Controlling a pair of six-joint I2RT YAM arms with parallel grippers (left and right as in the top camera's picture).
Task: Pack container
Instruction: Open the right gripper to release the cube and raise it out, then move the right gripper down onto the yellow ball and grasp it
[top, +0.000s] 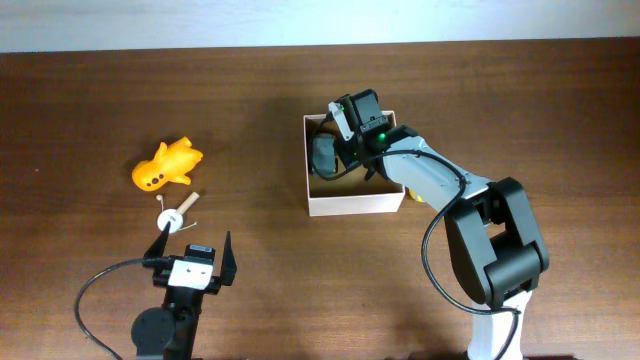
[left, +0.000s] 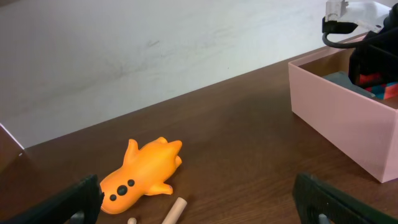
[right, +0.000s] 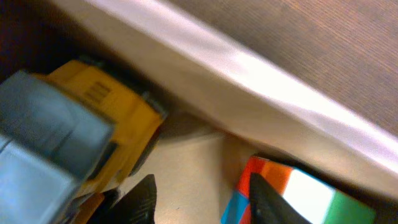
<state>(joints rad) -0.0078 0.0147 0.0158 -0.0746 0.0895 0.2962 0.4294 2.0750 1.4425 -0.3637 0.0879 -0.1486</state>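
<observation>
orange toy animal lies ahead of left pincer twd far edge, long axis slanted, left arm's closer; that pincer's wide open; right pincer open too, inside container

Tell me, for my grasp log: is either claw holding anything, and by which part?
Nothing is held. Left claw open over the table; right claw open inside the box, nothing between its fingers.

The container shows a pale wall running diagonally from upper left to the right edge, with the brown table beyond it. A yellow and grey toy lies at left on the tan floor, and a multicoloured block at lower right. The right gripper is at the bottom edge, dark fingertips apart, bare floor between them
</observation>
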